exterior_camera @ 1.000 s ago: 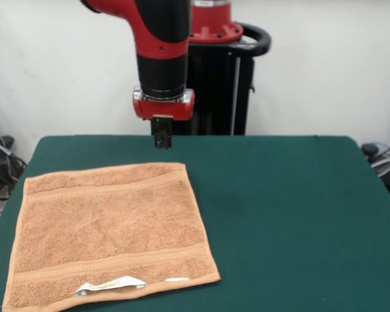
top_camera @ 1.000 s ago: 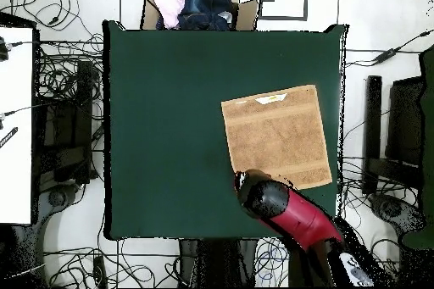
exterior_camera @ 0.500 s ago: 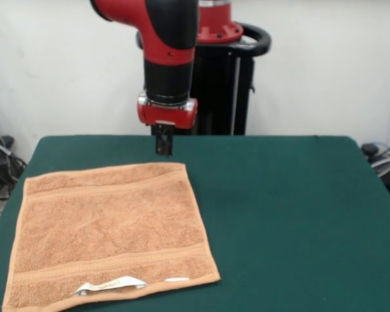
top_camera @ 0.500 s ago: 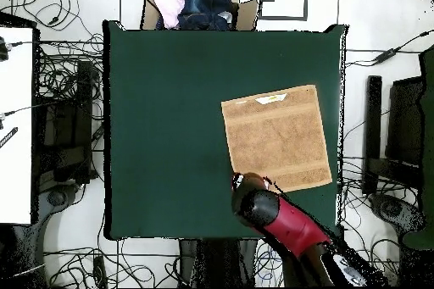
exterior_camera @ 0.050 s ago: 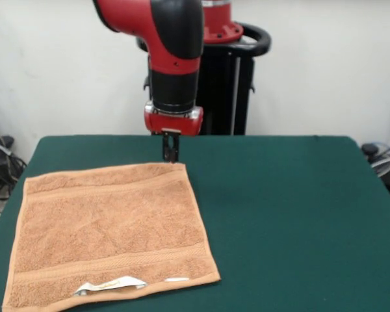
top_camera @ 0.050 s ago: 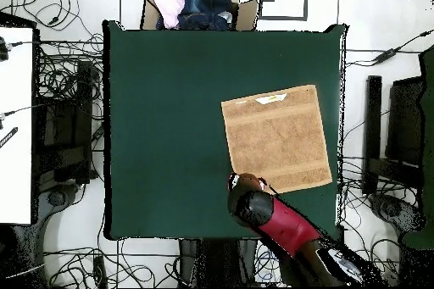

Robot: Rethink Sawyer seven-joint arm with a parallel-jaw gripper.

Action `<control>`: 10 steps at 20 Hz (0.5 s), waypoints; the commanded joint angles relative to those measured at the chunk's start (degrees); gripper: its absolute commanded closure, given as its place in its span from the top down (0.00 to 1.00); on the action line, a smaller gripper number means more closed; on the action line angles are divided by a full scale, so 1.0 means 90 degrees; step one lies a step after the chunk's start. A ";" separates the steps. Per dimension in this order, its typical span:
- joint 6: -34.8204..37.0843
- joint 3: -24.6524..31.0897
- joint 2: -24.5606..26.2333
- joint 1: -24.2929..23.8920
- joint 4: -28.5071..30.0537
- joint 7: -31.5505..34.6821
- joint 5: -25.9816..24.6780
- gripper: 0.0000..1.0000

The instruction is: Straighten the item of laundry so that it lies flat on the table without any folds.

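Note:
The item of laundry (exterior_camera @ 0.050 s ago: 110, 227) is an orange-tan towel lying spread out on the left part of the green table (exterior_camera @ 0.050 s ago: 292, 214), with a white label (exterior_camera @ 0.050 s ago: 110, 285) curled at its near edge. My gripper (exterior_camera @ 0.050 s ago: 170, 153) hangs from the red arm just above the towel's far right corner, fingers together and holding nothing. In the overhead view the towel (top_camera @ 0.050 s ago: 275, 139) sits toward the table's (top_camera @ 0.050 s ago: 169, 116) right side, and the arm (top_camera @ 0.050 s ago: 254, 207) covers the gripper beside the towel's lower left corner.
A box of clothes (top_camera @ 0.050 s ago: 199, 6) stands past the table's top edge in the overhead view. Cables lie on the floor all around, and a white desk (top_camera @ 0.050 s ago: 17, 116) is at the left.
In the front view the arm has shifted right and dropped a little, bringing the gripper from behind the towel's far edge to its far right corner. The towel has not moved.

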 commanded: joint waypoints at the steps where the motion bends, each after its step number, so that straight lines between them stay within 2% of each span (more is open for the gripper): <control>1: -0.0591 0.0868 0.0407 0.0029 0.0295 0.2241 0.0306 0.00; 10: -0.1135 0.1141 0.0859 0.0088 0.0228 0.2752 0.0241 0.00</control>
